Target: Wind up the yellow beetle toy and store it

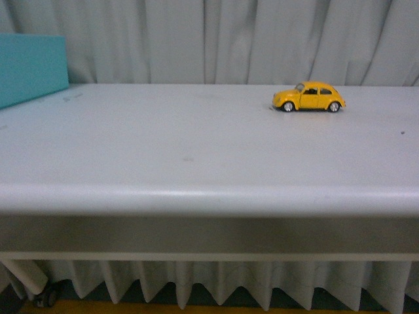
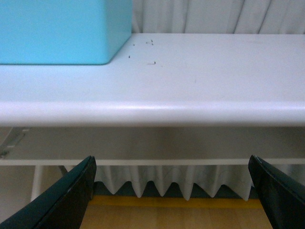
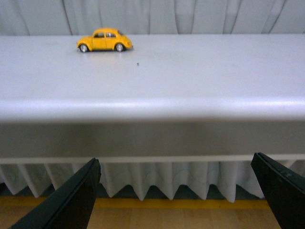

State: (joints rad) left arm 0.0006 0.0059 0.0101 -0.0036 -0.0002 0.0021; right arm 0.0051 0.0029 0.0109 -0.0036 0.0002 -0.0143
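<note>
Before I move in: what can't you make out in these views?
- Glossy yellow beetle toy car: too small in the front and right wrist views to show any winding mechanism; its far side is hidden.
- Teal box: cut off by frame edges in the front and left wrist views; top and inside unseen.

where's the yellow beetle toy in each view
Front view: yellow beetle toy on the table, far side, right of centre, by the curtain.
Left wrist view: not in it; a teal box sits on the table.
Right wrist view: the toy on the table's far side, by the curtain.
Shared landmark: the table's rounded front edge.
</note>
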